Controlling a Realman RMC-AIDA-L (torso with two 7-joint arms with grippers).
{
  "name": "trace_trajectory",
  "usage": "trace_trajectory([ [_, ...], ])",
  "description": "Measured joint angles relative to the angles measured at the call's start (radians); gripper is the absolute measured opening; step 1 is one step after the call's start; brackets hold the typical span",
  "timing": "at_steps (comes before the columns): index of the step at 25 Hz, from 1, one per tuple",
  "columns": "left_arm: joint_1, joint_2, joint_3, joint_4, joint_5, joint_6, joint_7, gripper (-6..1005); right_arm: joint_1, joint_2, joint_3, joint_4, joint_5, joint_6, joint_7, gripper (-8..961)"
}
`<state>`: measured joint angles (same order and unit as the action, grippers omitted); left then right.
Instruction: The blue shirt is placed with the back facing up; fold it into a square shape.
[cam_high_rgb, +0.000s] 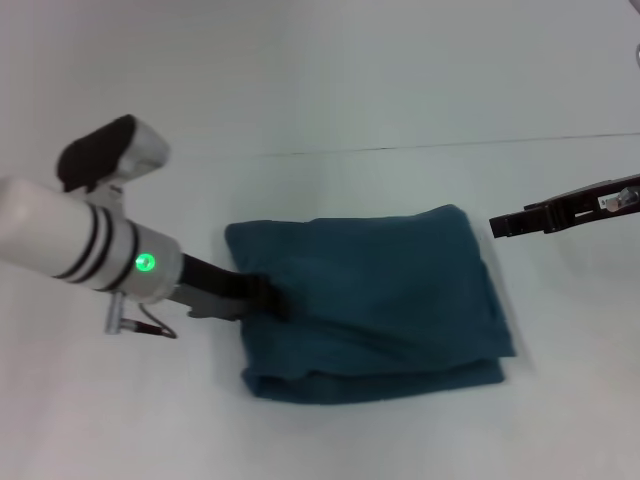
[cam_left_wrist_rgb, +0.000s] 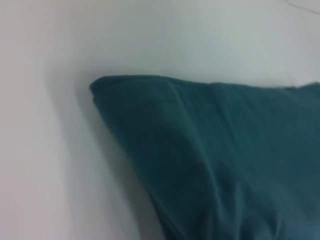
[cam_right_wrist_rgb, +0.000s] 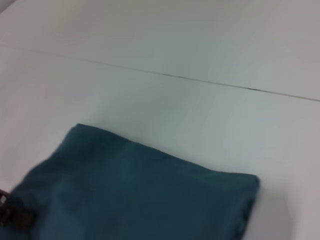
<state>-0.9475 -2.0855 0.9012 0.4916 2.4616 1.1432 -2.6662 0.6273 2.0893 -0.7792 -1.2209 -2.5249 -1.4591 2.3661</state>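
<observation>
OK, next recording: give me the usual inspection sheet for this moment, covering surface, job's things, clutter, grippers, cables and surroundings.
Surface: plain white table with one thin dark seam line running across behind the work.
Job's things: blue shirt lies folded into a roughly square, layered bundle, its edges a little uneven.
Clutter: nothing seen.
Grippers: left gripper sits on the shirt's left edge, the cloth puckered around it; right gripper hovers off the shirt's far right corner, apart from the cloth.
Cables: a thin dark cable loops under the left wrist.
Surroundings: nothing seen beyond the table.
</observation>
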Motion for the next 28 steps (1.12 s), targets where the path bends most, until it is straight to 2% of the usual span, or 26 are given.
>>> trace_trajectory([
  [5,0.075,0.029,-0.01,0.091,0.005,0.044,-0.016,347,-0.001,0.0,0.0,-0.001,0.0,0.0,0.005,631],
  [7,0.083,0.033,-0.018,0.099,0.011,0.049,-0.016,334,0.0,0.0,0.0,-0.001,0.0,-0.001,0.006,631],
  [10,0.092,0.046,-0.081,0.109,0.061,0.073,-0.012,310,0.005,0.0,0.0,-0.002,0.001,-0.002,0.012,630],
  [12,0.103,0.05,-0.119,0.128,0.103,0.098,-0.006,291,0.007,0.001,-0.003,-0.002,0.001,-0.002,0.018,630],
  [17,0.144,0.056,-0.152,0.191,0.12,0.14,-0.008,226,0.012,0.002,-0.009,-0.002,0.002,-0.003,0.027,629],
  [22,0.151,0.059,-0.176,0.197,0.122,0.169,0.005,195,0.014,0.003,-0.021,-0.001,0.017,-0.003,0.035,628],
  [28,0.182,0.056,-0.191,0.229,0.119,0.22,0.005,220,0.008,0.003,-0.032,-0.002,0.037,-0.003,0.045,627],
])
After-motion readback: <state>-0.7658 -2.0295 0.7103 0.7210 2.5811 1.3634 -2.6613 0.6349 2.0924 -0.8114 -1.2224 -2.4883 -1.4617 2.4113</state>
